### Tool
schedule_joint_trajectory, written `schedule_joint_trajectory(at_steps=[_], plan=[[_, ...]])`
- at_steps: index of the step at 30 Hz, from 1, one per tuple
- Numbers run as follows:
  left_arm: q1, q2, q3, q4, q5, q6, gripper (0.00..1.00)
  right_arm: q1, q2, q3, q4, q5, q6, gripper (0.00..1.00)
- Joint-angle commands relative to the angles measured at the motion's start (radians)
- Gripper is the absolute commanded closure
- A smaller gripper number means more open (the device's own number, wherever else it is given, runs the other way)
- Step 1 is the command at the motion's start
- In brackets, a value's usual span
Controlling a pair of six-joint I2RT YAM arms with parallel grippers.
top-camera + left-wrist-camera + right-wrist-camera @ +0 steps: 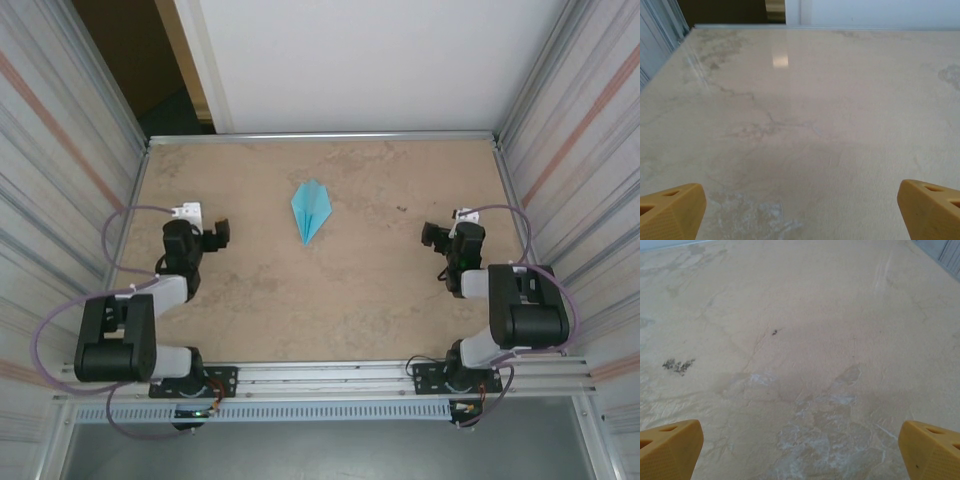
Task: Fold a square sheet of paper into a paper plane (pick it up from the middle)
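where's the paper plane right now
The paper plane lies on the table in the top view, about midway between the left gripper and right gripper, touching neither.

Lab test cell, aluminium frame, ribbed panel walls

Fingers of left pincer and right pincer run off the lower corners.

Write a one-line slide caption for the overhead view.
Folded light-blue paper plane lies on the beige marbled table between the left gripper and right gripper, both open and empty.
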Motion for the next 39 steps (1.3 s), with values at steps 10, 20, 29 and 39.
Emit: schedule_joint_trajectory(at_steps=[10, 20, 29, 39], plan=[[0.006, 0.150, -0.019, 0.204, 0.051, 0.031, 0.01, 0.001, 0.020, 0.023, 0.056, -0.005, -0.031, 0.01], [-0.027, 0.149, -0.005, 0.178, 0.019, 0.063, 0.01, 0.001, 0.020, 0.023, 0.056, -0.005, -0.031, 0.01], [-0.023, 0.153, 0.001, 0.167, 0.031, 0.060, 0.01, 0.001, 0.020, 0.024, 0.055, -0.005, -0.031, 0.01], [-0.016, 0.153, 0.002, 0.163, 0.049, 0.060, 0.01, 0.002, 0.020, 0.023, 0.056, -0.005, -0.030, 0.01]])
